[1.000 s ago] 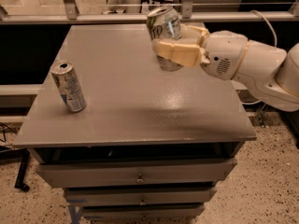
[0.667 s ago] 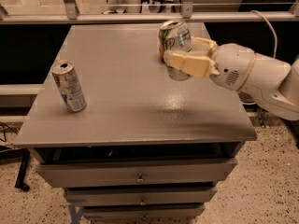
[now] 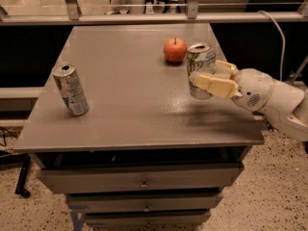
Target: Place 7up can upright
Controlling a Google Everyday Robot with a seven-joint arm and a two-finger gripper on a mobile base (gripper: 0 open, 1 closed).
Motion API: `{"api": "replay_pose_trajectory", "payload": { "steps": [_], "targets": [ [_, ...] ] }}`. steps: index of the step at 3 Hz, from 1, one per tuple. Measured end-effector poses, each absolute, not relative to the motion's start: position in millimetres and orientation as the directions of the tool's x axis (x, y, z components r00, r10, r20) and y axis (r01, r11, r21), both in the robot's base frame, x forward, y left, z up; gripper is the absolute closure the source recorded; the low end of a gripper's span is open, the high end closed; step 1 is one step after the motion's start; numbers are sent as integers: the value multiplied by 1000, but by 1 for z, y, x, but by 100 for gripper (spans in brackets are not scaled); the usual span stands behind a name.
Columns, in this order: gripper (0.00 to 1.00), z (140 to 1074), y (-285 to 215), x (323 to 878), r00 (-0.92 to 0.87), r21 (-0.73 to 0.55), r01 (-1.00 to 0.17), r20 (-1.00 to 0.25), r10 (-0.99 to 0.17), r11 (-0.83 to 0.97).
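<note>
**1. Cream two-finger claw** [image 3: 206, 77], on a white arm [image 3: 269, 97] that reaches in over the right edge of the table. It is clenched on the can's body, with one finger across the near side and the other behind it.

**2. Silvery-white aluminium 7up can with green lettering** [image 3: 200, 57]. It is held in the claw, upright or very nearly so, with its top facing up. It sits on the right side of the table, closer to the near right corner than the far one. You cannot tell whether its base is resting on the surface.

**3. Round red apple** [image 3: 175, 50]. It lies just beside the can, toward the far left of it, and seems not to touch it.

**4. Flat grey table** [image 3: 130, 105], with drawers [image 3: 142, 177] below.

**5. Slim silver can with blue markings** [image 3: 70, 89]. It stands near the left edge, upright, well apart from everything else.

**Hazards for you to weigh:**
- If you let go while the base is off the surface or tilted, the can will likely tip.
- A light can may cling to a finger as the claw opens and be dragged over.
- Pulling the claw back carelessly could knock the can or nudge the apple into it.
- The right edge is close, so a toppled can could roll off it.
</note>
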State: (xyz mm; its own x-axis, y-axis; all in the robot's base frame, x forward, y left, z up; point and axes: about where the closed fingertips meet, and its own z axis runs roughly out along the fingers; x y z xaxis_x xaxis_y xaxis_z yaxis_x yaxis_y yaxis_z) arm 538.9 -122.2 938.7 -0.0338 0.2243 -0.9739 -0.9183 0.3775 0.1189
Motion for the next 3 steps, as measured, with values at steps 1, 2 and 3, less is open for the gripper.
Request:
{"api": "replay_pose_trajectory", "payload": {
  "steps": [1, 2, 3],
  "targets": [
    [100, 922, -139, 539, -45, 136, -927, -966, 256, 350],
    [100, 909, -152, 540, -50, 148, -934, -956, 290, 326],
    [100, 901, -161, 540, -35, 133, -946, -949, 314, 297]
  ]
}}
